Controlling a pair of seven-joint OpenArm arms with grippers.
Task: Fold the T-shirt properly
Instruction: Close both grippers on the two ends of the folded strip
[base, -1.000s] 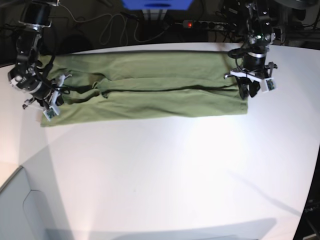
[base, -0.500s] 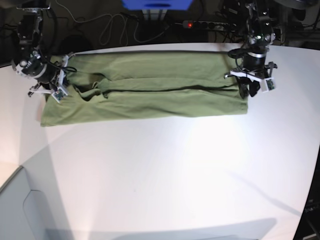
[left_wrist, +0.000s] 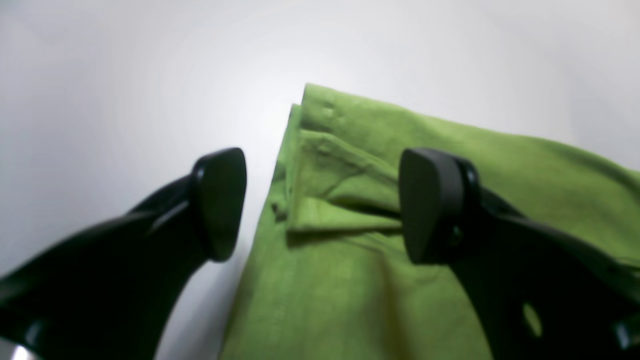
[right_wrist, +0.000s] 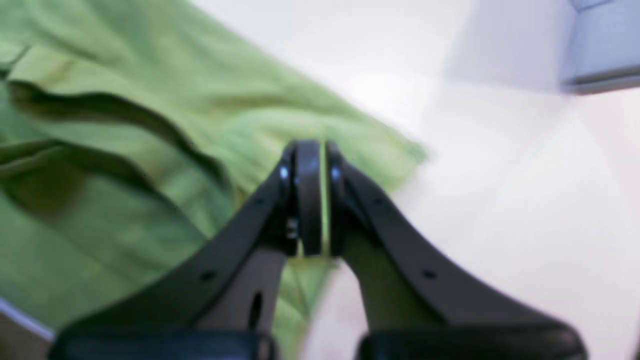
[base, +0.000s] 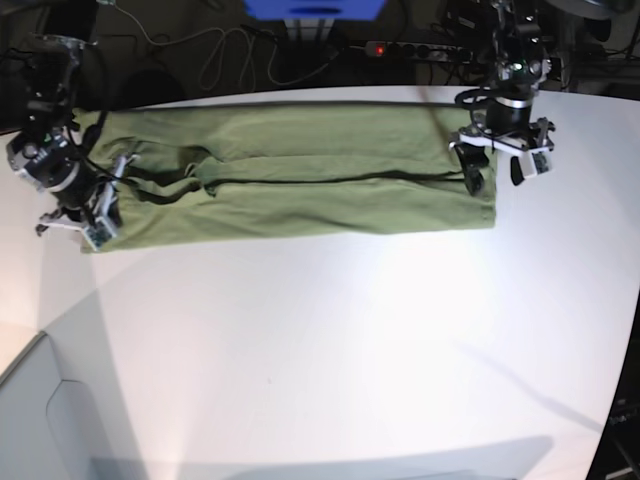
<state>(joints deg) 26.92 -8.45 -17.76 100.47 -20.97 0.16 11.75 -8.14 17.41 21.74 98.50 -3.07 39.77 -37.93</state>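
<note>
The near half of the white table (base: 330, 360) lies bare; the T-shirt (base: 300, 175) sits along the far side as a long, narrow band running from one arm to the other. Both long sides appear already turned in toward the middle, meeting along a dark seam line down the strip, so the lengthwise folding looks done. What seems left is to bring the two ends together crosswise and tidy the wrinkles near the collar end.

At the band's end on the base view's left, the right pincer (right_wrist: 310, 200) is pressed together, and a thin sliver of green shows between its pads, so it is probably pinching the shirt's edge near the corner. At the opposite end the left pincer (left_wrist: 320, 205) stands spread wide above the hem corner, one finger over bare table and the other over cloth, holding nothing.

How many layers lie under that hem corner is hard to judge; the left wrist view shows a small tuck there but is soft in focus. The right wrist view is blurred, so how much cloth is caught is unclear. The sleeves cannot be made out. Cables and dark gear beyond the table's far edge are too dim to read.
</note>
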